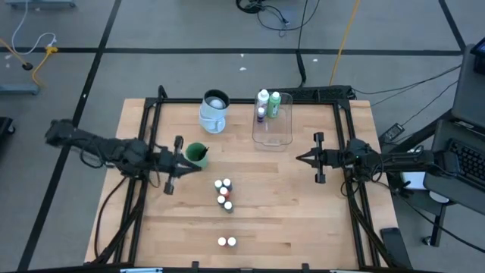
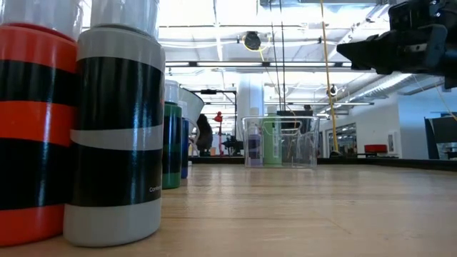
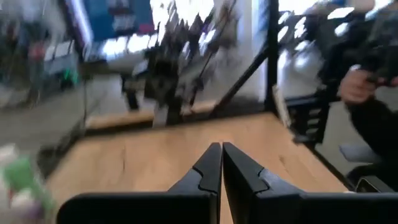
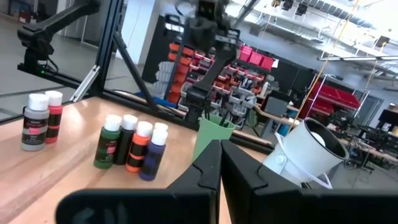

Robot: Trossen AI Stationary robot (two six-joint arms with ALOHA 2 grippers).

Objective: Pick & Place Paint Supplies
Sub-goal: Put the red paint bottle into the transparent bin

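Several tiny white-capped paint bottles (image 1: 224, 193) stand in a cluster mid-table, and two more (image 1: 226, 242) stand at the near edge, looming large in the low view (image 2: 114, 135). A clear tray (image 1: 273, 130) at the far side holds a white bottle (image 1: 263, 97), a green bottle (image 1: 275, 101) and a small purple one (image 1: 261, 114). My left gripper (image 1: 198, 165) hovers shut by a green cup (image 1: 196, 154), its fingers (image 3: 211, 163) together and holding nothing. My right gripper (image 1: 298, 158) is shut and bare (image 4: 220, 148), pointing toward the table's left, right of the cluster (image 4: 132, 146).
A white pitcher (image 1: 214, 111) stands at the far side, left of the tray, with the green cup (image 4: 211, 134) nearer. Black frame rails (image 1: 148, 129) run along both table sides. A person's hand (image 3: 357, 87) shows beyond the table's right edge. Bare wood lies between the cluster and my right gripper.
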